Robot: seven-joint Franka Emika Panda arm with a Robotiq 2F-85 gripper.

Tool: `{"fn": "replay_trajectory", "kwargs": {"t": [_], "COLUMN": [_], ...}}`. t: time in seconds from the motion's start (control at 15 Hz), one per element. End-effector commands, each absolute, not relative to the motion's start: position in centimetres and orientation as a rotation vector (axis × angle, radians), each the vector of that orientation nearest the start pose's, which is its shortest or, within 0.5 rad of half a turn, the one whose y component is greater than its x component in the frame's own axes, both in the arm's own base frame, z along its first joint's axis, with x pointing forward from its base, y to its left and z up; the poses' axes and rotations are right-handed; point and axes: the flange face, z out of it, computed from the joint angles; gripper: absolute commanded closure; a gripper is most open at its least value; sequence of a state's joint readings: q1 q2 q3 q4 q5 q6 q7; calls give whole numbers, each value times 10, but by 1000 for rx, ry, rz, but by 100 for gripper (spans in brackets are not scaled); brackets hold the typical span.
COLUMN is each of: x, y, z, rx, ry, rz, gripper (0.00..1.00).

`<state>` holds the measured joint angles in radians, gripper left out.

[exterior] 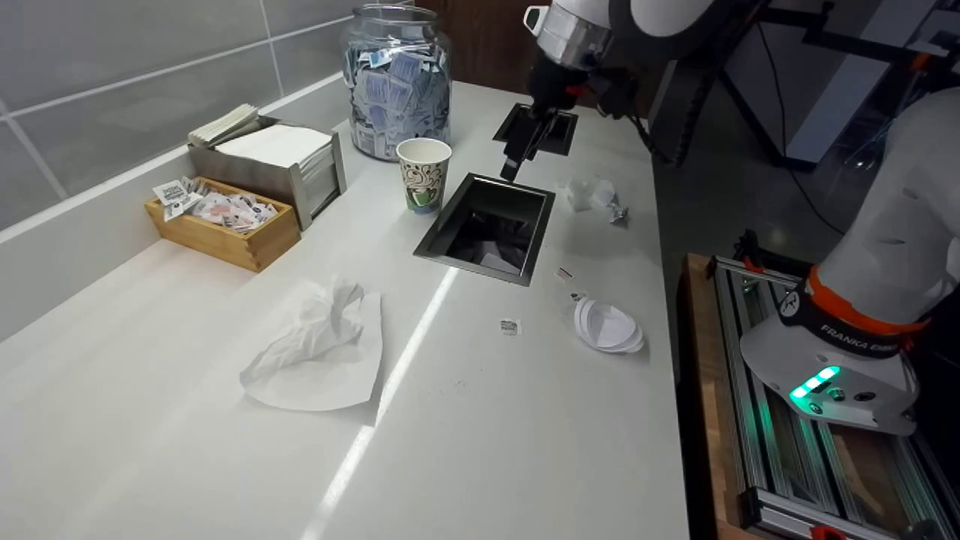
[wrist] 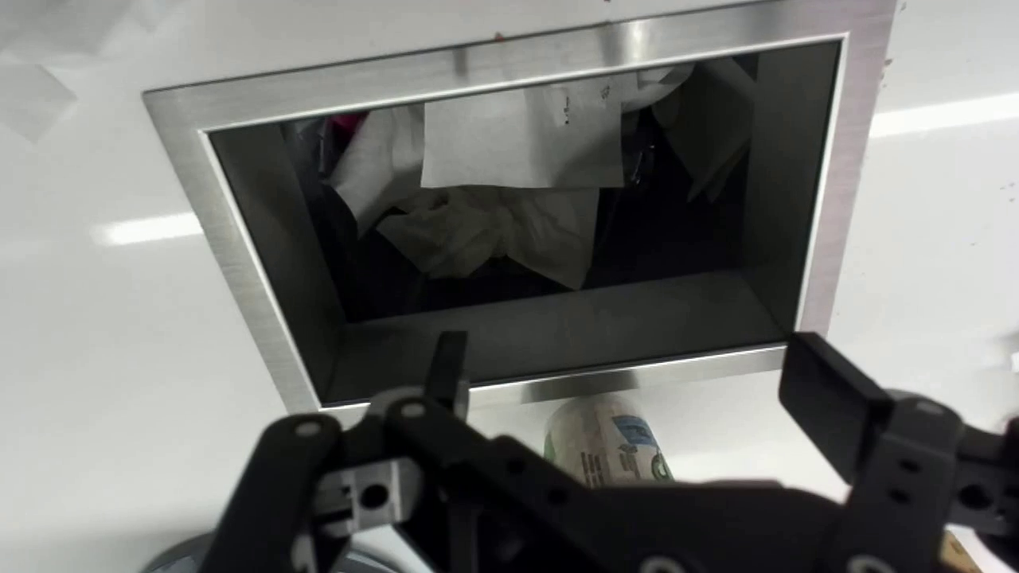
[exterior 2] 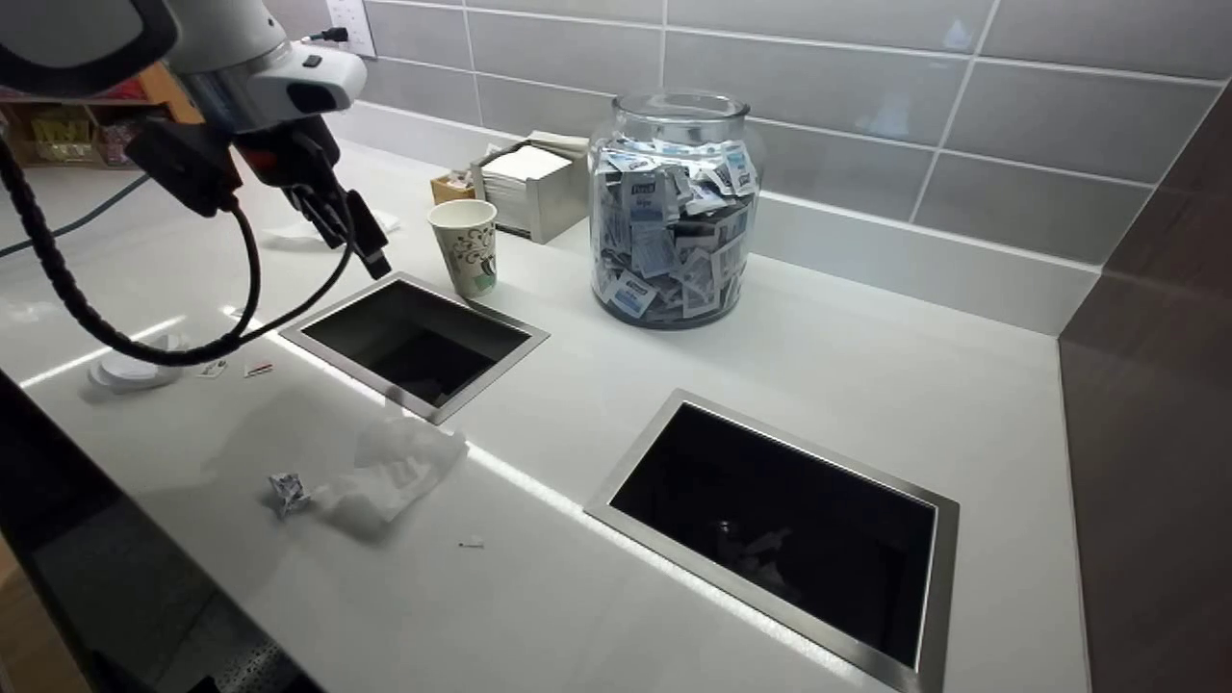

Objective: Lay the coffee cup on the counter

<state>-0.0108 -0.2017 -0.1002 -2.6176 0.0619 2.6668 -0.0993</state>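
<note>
You are holding the black two-finger gripper (wrist: 625,358) empty, its fingers (wrist: 832,398) wide apart, while the patterned white paper cup (exterior: 424,176) is standing upright on the white counter (exterior: 525,450), upper centre in an exterior view, apparently leaving only sideways tipping, if intended.

Quantities were as follows: one worktop (exterior: 525,427), one coffee cup (exterior: 422,178), one glass jar (exterior 2: 679,126) of packets (exterior 2: 654,217) too numerous to count, one napkin holder (exterior: 262,177), one wooden box (exterior: 202,235), two framed rectangular openings (exterior 2: 941,577), one robot arm (exterior: 885,210) and one gripper (wrist: 633,370).
</note>
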Motion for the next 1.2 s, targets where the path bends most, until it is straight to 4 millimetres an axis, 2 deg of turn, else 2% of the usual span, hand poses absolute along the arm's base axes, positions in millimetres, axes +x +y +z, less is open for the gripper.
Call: {"fn": "replay_trajectory", "kwargs": {"t": [0.0,0.2,0.53,0.73,0.93,1.13], "x": [445,447,451,456,464,471], "y": [-49,-49,-46,-37,-23,-18], "z": [338,333,304,292,282,270], "rx": [-3088,-3089,-3087,-3068,-3060,-3064], "ry": [101,104,42,27,-10,-42], "rz": [-387,-377,-587,-722,-801,-862], "gripper": [0,0,0,0,0,0]}}
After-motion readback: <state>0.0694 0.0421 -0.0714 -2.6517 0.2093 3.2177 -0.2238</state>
